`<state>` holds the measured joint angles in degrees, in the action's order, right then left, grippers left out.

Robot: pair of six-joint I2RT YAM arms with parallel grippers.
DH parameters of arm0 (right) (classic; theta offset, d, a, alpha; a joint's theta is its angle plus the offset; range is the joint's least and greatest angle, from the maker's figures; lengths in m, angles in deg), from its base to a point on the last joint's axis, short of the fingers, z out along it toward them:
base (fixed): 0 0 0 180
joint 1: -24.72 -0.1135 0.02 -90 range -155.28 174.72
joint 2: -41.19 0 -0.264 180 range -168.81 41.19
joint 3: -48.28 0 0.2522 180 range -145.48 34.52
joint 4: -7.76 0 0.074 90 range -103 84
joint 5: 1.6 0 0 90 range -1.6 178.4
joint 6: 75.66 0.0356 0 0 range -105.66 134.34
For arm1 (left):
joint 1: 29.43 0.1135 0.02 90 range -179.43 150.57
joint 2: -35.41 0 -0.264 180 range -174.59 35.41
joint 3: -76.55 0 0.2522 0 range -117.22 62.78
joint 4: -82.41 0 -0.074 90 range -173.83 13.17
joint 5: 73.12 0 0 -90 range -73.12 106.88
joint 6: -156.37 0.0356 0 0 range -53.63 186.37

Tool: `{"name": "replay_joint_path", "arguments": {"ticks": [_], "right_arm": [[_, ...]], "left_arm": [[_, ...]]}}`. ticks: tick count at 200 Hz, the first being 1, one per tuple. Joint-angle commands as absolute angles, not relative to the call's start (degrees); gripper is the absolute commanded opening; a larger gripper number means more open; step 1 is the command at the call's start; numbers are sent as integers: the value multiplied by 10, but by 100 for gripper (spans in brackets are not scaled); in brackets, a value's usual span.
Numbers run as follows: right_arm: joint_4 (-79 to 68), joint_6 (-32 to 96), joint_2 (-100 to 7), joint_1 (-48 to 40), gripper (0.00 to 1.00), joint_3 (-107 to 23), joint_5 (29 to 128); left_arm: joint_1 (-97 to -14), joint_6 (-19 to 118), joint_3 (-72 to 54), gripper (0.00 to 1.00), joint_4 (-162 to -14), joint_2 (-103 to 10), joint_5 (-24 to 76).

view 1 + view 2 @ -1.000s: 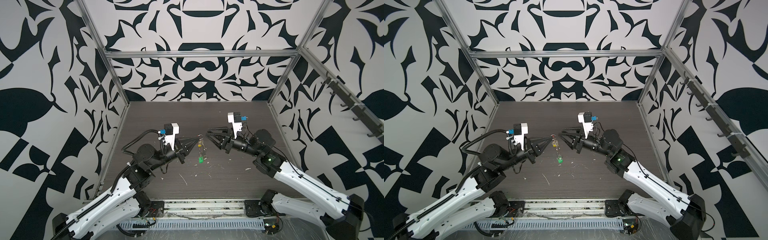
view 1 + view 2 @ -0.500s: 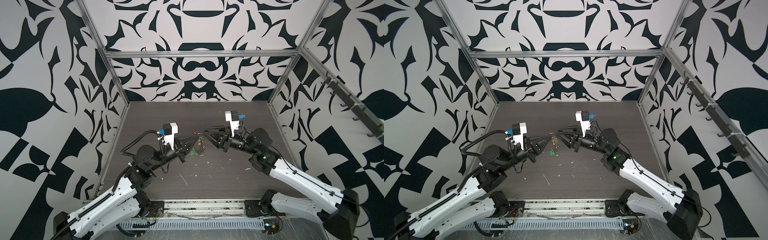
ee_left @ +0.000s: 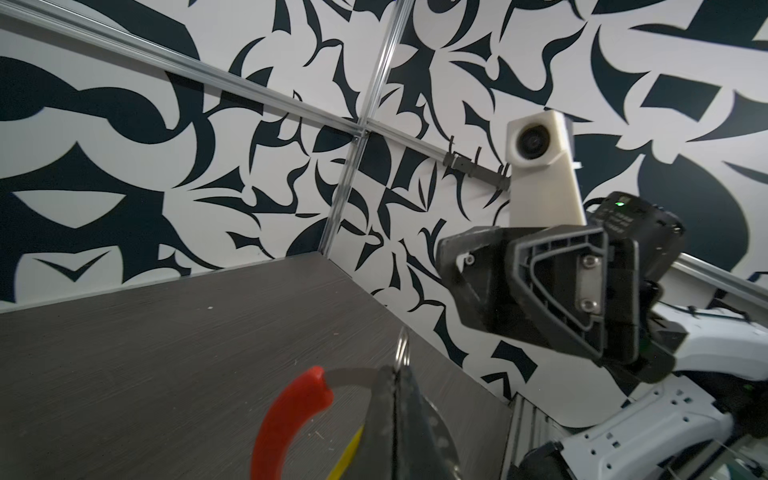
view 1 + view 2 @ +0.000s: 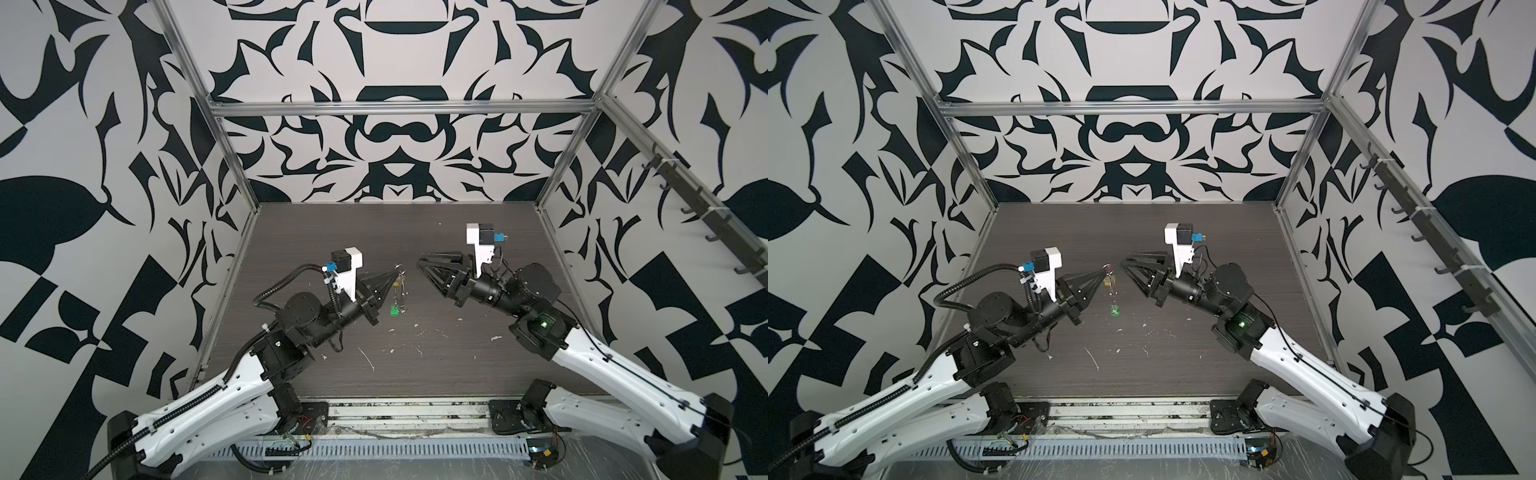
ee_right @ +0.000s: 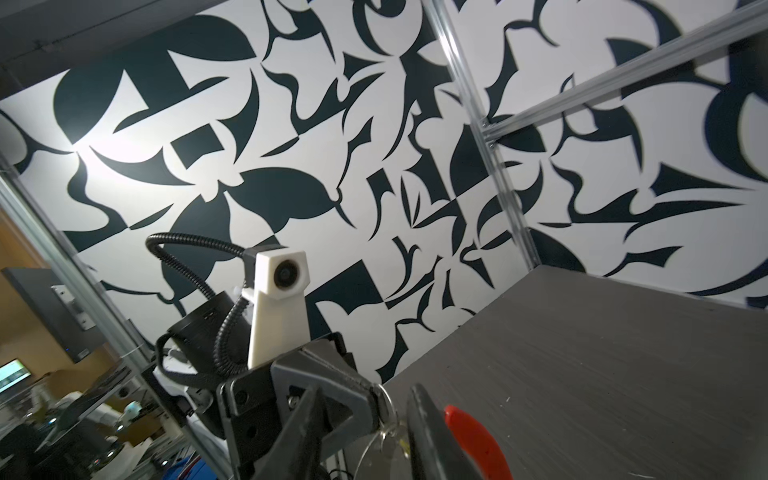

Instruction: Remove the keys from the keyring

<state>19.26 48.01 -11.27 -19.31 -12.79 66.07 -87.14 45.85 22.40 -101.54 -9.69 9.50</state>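
In both top views my left gripper (image 4: 397,272) (image 4: 1103,272) is shut on the top of the keyring (image 4: 402,291), which hangs edge-on above the table. The green key (image 4: 395,311) (image 4: 1115,310) dangles at its bottom, and a yellow key (image 4: 1108,281) sits higher up. In the left wrist view the shut fingertips (image 3: 395,376) pinch the wire beside the red sleeve (image 3: 291,415), with the yellow key head (image 3: 347,457) below. My right gripper (image 4: 419,263) (image 4: 1124,263) is open, a short gap right of the ring. In the right wrist view its fingers (image 5: 424,432) frame the small ring (image 5: 388,409).
The dark wood-grain table (image 4: 415,232) has patterned walls on three sides. Small white scraps (image 4: 370,359) lie on it in front of the grippers. A rail of hooks (image 4: 685,195) runs along the right wall.
The right gripper came in close to the ring and has drawn back slightly, its jaws a little narrower. The hanging keys swung left and have come back toward the middle. The left gripper shifted and turned slightly.
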Motion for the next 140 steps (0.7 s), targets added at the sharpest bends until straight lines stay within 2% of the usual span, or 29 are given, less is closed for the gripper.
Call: {"name": "replay_joint_path", "arguments": {"ticks": [1, 90, 140], "right_arm": [[157, 449, -89, -196, 35, -124, 737], [114, 430, -78, -196, 35, -110, 770], [97, 424, -93, -196, 35, -121, 757]], "left_arm": [[-909, 521, 194, 0, -1002, -106, -47], [-978, 621, 182, 0, -1035, -151, -179], [-984, 632, 182, 0, -1040, -153, -179]]}}
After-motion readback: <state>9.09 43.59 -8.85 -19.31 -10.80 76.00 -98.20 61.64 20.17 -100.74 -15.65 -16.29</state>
